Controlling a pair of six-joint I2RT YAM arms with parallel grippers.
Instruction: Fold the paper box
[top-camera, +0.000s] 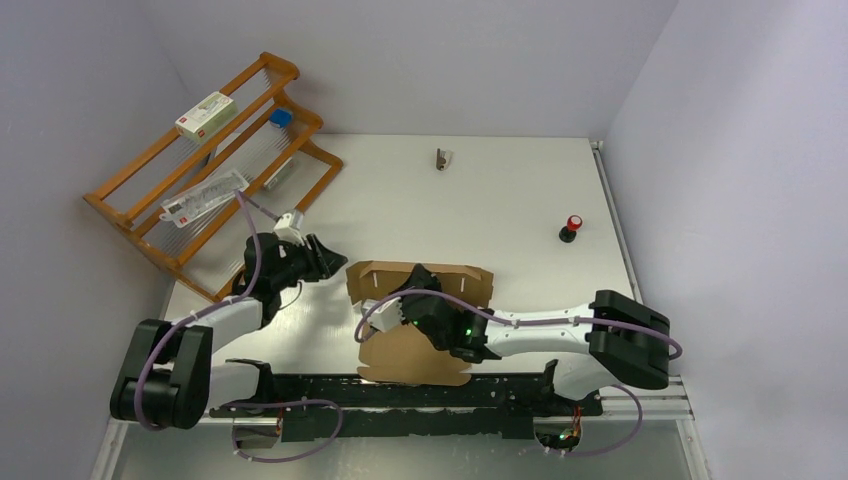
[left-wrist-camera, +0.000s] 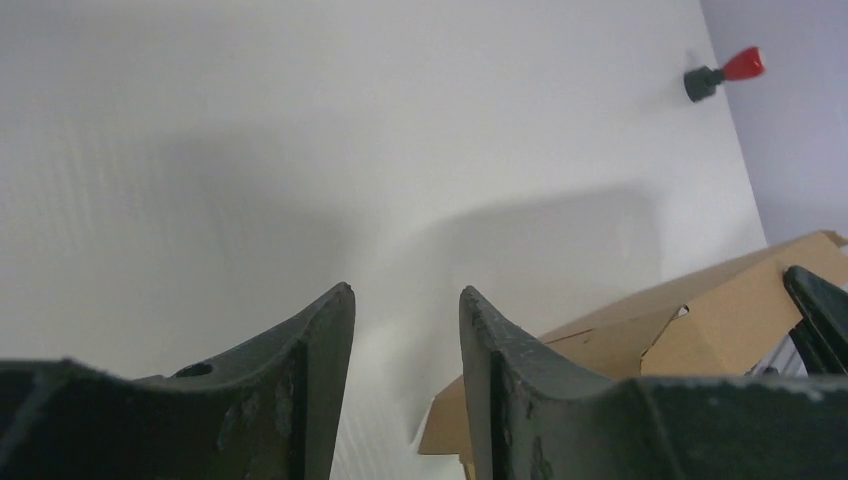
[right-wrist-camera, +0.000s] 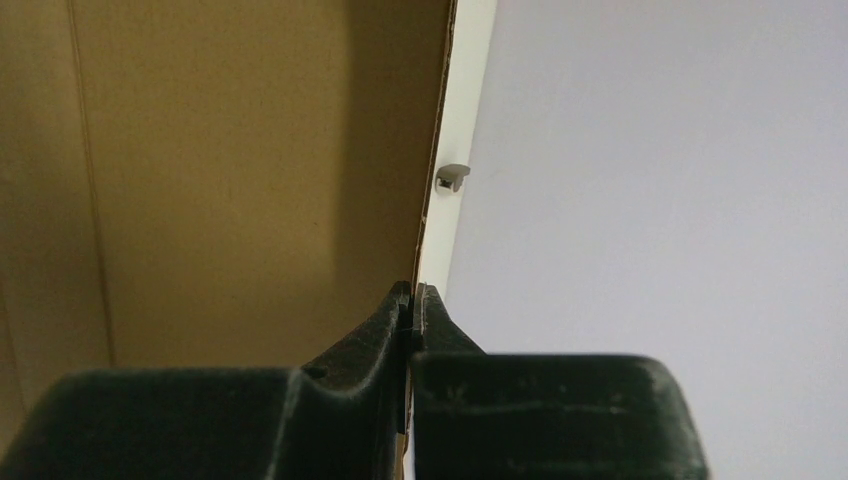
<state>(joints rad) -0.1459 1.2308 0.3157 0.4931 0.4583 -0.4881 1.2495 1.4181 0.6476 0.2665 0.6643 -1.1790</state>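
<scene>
The paper box (top-camera: 415, 360) is a brown cardboard sheet lying in front of the arm bases, with its far wall (top-camera: 385, 275) folded up. My right gripper (top-camera: 418, 280) reaches over the sheet and is shut on the top edge of that wall. In the right wrist view the jaws (right-wrist-camera: 412, 292) pinch the thin cardboard edge, and the brown panel (right-wrist-camera: 250, 180) fills the left side. My left gripper (top-camera: 335, 262) hovers just left of the raised wall, open, with only bare table between its fingers (left-wrist-camera: 406, 292). The box's corner (left-wrist-camera: 700, 320) shows to its right.
A wooden rack (top-camera: 215, 160) stands at the back left, holding a white carton with red print (top-camera: 205, 113) and other packets. A red-topped black knob (top-camera: 571, 228) sits at the right of the table. A small grey part (top-camera: 441, 159) lies near the back wall.
</scene>
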